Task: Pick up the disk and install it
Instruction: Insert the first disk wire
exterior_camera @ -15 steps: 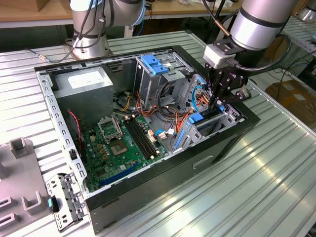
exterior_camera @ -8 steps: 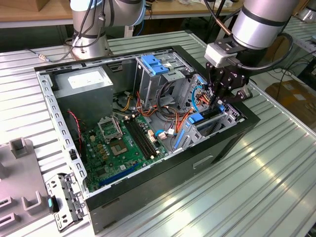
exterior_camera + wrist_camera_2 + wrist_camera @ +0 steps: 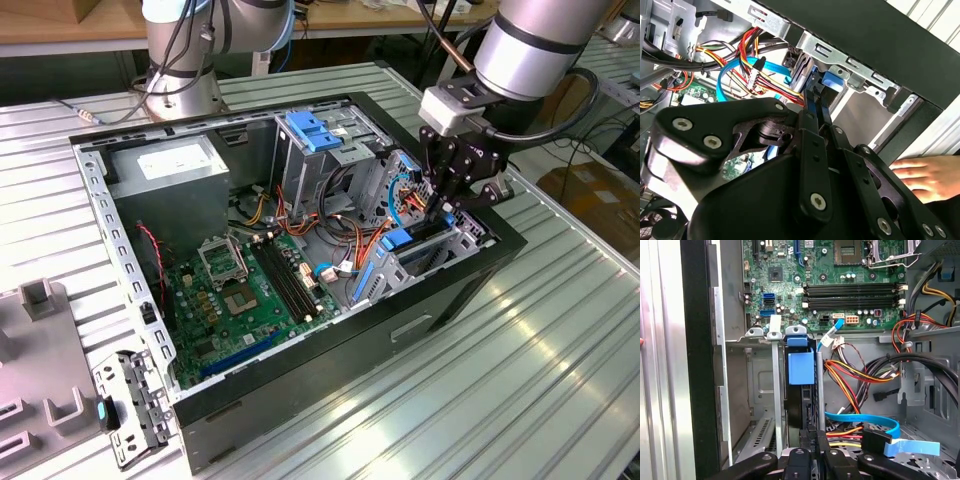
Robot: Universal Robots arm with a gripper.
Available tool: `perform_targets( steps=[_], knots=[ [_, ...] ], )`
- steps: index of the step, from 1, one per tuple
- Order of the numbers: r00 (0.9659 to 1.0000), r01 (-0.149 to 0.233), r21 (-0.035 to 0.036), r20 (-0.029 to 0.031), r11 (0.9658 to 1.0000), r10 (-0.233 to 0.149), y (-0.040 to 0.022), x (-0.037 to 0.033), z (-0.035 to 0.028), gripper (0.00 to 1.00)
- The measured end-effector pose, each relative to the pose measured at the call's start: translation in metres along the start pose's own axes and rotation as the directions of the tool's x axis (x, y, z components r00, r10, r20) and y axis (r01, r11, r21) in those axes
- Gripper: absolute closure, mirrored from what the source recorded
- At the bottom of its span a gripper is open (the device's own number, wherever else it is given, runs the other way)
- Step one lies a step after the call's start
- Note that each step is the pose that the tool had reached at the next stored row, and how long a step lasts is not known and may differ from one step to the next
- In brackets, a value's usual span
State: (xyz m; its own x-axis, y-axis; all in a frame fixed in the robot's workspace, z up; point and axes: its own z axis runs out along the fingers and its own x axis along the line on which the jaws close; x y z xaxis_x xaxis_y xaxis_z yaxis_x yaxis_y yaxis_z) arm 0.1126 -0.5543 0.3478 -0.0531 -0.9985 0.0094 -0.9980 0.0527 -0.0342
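Inside the open computer case [image 3: 300, 385], at its corner toward the exterior view's right, the gripper [image 3: 447, 200] reaches down into the drive cage [image 3: 440, 250]. Its black fingers [image 3: 812, 450] are pressed close together on the edge of the disk [image 3: 801, 390], which stands on edge in a slot of the cage, its dark body dropping between the grey metal dividers and a blue plastic carrier tab facing up in the first wrist view. In the second wrist view the same fingertips [image 3: 816, 107] pinch the thin dark edge just below a blue carrier piece [image 3: 832, 80] (the drive's label cannot be made out from any angle here). Beside the cage lie bundled red, yellow and orange wires [image 3: 847, 377] and a flat blue data cable [image 3: 860, 420]. The green motherboard [image 3: 245, 295] covers the case floor, with the grey power supply box [image 3: 165, 165] at the far corner and a blue latch [image 3: 312, 130] topping the taller cage. A person's hand [image 3: 927, 175] rests outside the case wall, near the gripper. The case sits on a ribbed metal table [image 3: 540, 380].
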Motion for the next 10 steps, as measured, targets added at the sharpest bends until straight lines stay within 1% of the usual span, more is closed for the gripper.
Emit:
perform_targets(
  steps=[5,8,10],
  knots=[
    [1.0000,0.000,-0.0002,-0.0001,1.0000,0.000,-0.0001,0.0002,0.0000,0.83],
    [1.0000,0.000,-0.0001,0.0000,1.0000,0.000,-0.0001,0.0020,0.0000,0.83],
    [1.0000,0.000,-0.0002,0.0001,1.0000,0.000,-0.0001,0.0020,0.0000,0.83]
  ],
)
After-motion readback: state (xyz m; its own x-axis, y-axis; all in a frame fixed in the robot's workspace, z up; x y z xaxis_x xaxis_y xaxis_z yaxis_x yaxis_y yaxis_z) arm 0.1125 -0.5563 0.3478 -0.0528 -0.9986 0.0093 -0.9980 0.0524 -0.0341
